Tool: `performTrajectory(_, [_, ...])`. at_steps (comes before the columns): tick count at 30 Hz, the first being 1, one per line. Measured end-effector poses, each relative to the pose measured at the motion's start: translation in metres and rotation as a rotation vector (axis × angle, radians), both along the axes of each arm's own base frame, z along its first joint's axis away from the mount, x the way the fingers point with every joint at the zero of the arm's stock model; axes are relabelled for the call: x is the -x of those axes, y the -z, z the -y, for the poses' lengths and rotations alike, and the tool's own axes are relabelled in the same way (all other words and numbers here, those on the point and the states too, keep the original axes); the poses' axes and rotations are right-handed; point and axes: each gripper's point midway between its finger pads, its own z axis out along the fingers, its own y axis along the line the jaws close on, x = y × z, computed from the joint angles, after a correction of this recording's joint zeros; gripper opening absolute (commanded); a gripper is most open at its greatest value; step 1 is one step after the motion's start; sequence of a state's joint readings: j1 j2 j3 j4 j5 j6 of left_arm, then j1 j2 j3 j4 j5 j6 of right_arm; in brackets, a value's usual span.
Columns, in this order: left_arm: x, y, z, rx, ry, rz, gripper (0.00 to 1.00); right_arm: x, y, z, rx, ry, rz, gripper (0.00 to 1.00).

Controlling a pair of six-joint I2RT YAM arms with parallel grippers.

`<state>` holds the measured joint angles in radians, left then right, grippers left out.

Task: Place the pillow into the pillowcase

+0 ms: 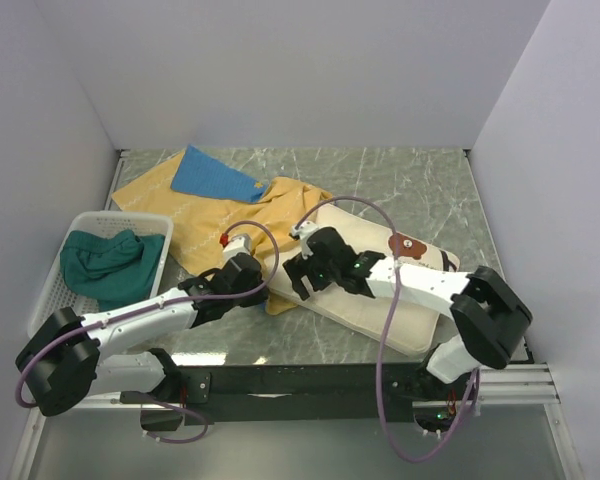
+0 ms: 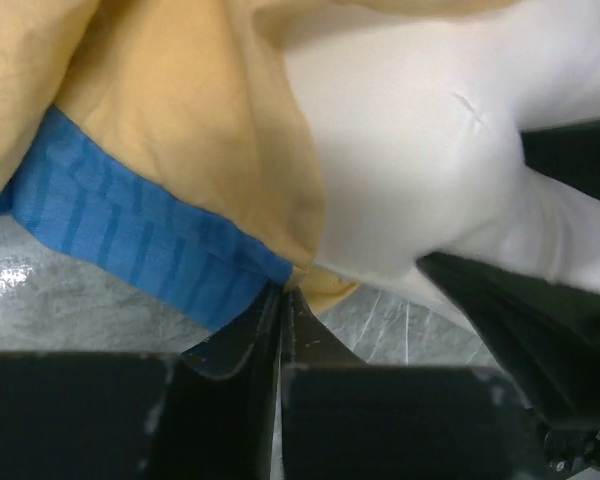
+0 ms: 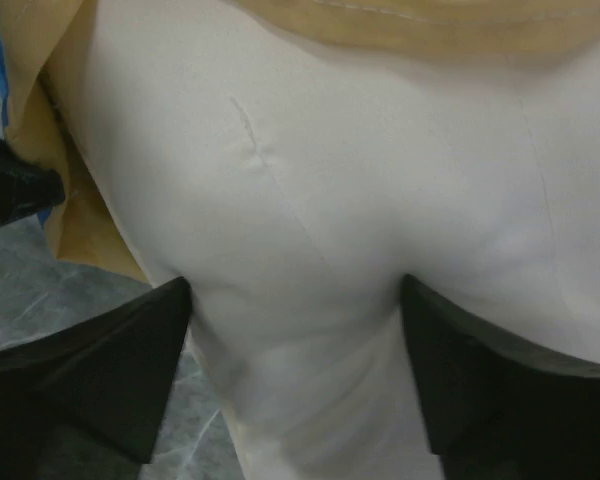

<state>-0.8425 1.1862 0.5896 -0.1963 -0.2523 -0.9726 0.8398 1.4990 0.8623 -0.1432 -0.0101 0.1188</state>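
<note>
The cream-white pillow [image 1: 380, 300] lies right of centre, its brown bear print [image 1: 408, 243] facing up. Its left end meets the opening of the mustard-yellow pillowcase [image 1: 205, 225], which is spread to the back left with a blue corner [image 1: 210, 177] folded over. My left gripper [image 2: 283, 298] is shut on the pillowcase's edge, where blue hem [image 2: 130, 235] and yellow cloth [image 2: 180, 100] meet, right beside the pillow [image 2: 410, 150]. My right gripper [image 3: 290, 300] stands wide open, its fingers [image 3: 130, 360] on either side of the pillow's [image 3: 310, 180] bulging end.
A white basket [image 1: 80, 222] at the left holds a dark teal cloth [image 1: 108, 265]. Grey walls enclose the marble table [image 1: 400, 180] at the back and on both sides. The two grippers [image 1: 263, 283] [image 1: 298, 278] are close together near the table's middle.
</note>
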Motion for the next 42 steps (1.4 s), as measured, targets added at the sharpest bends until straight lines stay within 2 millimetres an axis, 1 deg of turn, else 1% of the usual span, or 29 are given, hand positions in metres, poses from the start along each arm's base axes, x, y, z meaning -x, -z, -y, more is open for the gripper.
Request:
performTrajectory(1, [0.0, 0.0, 0.001, 0.002, 0.003, 0.002, 0.01, -0.002, 0.001, -0.003, 0.01, -0.003, -0.001, 0.23])
performTrajectory(2, [0.0, -0.001, 0.002, 0.001, 0.008, 0.006, 0.01, -0.006, 0.003, -0.007, 0.02, -0.003, -0.001, 0.08])
performTrajectory(3, [0.001, -0.001, 0.003, 0.0, 0.014, 0.008, 0.01, -0.011, 0.002, -0.012, 0.019, 0.004, -0.004, 0.0])
performTrajectory(8, [0.005, -0.004, 0.009, -0.003, 0.053, 0.019, 0.01, -0.032, -0.007, -0.031, 0.018, 0.062, -0.025, 0.0])
performTrajectory(10, [0.006, -0.011, 0.015, 0.005, 0.077, 0.032, 0.01, -0.04, -0.014, -0.035, 0.008, 0.101, -0.042, 0.0])
performTrajectory(12, [0.007, -0.016, 0.018, 0.011, 0.09, 0.04, 0.01, -0.046, -0.023, -0.036, -0.013, 0.143, -0.062, 0.0])
performTrajectory(15, [0.01, -0.03, 0.028, 0.031, 0.121, 0.066, 0.01, -0.062, -0.047, -0.035, -0.067, 0.218, -0.081, 0.0])
performTrajectory(16, [0.011, -0.034, 0.03, 0.037, 0.13, 0.074, 0.01, -0.069, -0.059, -0.036, -0.094, 0.243, -0.078, 0.0])
performTrajectory(19, [0.011, -0.043, 0.033, 0.054, 0.143, 0.098, 0.01, -0.083, -0.088, -0.038, -0.157, 0.294, -0.067, 0.0])
performTrajectory(21, [0.011, -0.048, 0.034, 0.067, 0.147, 0.109, 0.01, -0.083, -0.098, -0.039, -0.178, 0.307, -0.068, 0.0])
performTrajectory(23, [0.014, -0.055, 0.038, 0.087, 0.166, 0.123, 0.01, -0.081, -0.104, -0.041, -0.198, 0.318, -0.073, 0.0])
performTrajectory(25, [0.021, -0.065, 0.043, 0.12, 0.197, 0.14, 0.01, -0.079, -0.104, -0.045, -0.213, 0.323, -0.081, 0.0])
performTrajectory(27, [0.026, -0.077, 0.046, 0.153, 0.22, 0.16, 0.01, -0.078, -0.096, -0.051, -0.244, 0.325, -0.088, 0.0])
performTrajectory(28, [0.028, -0.083, 0.046, 0.169, 0.225, 0.171, 0.09, -0.076, -0.089, -0.053, -0.262, 0.328, -0.094, 0.04])
performTrajectory(29, [0.03, -0.089, 0.045, 0.184, 0.22, 0.177, 0.17, -0.073, -0.081, -0.056, -0.275, 0.324, -0.103, 0.15])
performTrajectory(30, [0.031, -0.091, 0.042, 0.19, 0.214, 0.178, 0.25, -0.07, -0.073, -0.058, -0.285, 0.32, -0.115, 0.34])
performTrajectory(31, [0.032, -0.092, 0.039, 0.188, 0.199, 0.174, 0.35, -0.065, -0.063, -0.059, -0.295, 0.316, -0.125, 0.41])
performTrajectory(32, [0.033, -0.091, 0.033, 0.188, 0.166, 0.161, 0.43, -0.06, -0.055, -0.058, -0.303, 0.317, -0.138, 0.47])
performTrajectory(33, [0.033, -0.091, 0.03, 0.183, 0.152, 0.156, 0.51, -0.055, -0.05, -0.058, -0.306, 0.314, -0.151, 0.6])
performTrajectory(35, [0.034, -0.091, 0.019, 0.179, 0.105, 0.147, 0.59, -0.041, -0.046, -0.051, -0.309, 0.303, -0.156, 0.7])
performTrajectory(36, [0.034, -0.093, 0.013, 0.181, 0.08, 0.148, 0.66, -0.036, -0.049, -0.045, -0.312, 0.306, -0.15, 0.76])
performTrajectory(37, [0.034, -0.095, 0.01, 0.183, 0.067, 0.154, 0.69, -0.033, -0.056, -0.039, -0.322, 0.308, -0.135, 0.77])
performTrajectory(38, [0.033, -0.098, 0.005, 0.18, 0.051, 0.164, 0.71, -0.031, -0.068, -0.034, -0.339, 0.309, -0.113, 0.79])
performTrajectory(39, [0.032, -0.099, 0.002, 0.169, 0.04, 0.169, 0.75, -0.031, -0.084, -0.027, -0.359, 0.322, -0.078, 0.85])
performTrajectory(40, [0.03, -0.103, -0.001, 0.157, 0.025, 0.179, 0.76, -0.032, -0.105, -0.02, -0.39, 0.338, -0.028, 0.89])
performTrajectory(41, [0.027, -0.105, -0.002, 0.14, 0.018, 0.186, 0.77, -0.034, -0.121, -0.013, -0.415, 0.357, 0.011, 0.94])
performTrajectory(42, [0.022, -0.107, -0.002, 0.099, 0.014, 0.188, 0.79, -0.037, -0.136, -0.003, -0.437, 0.384, 0.046, 0.95])
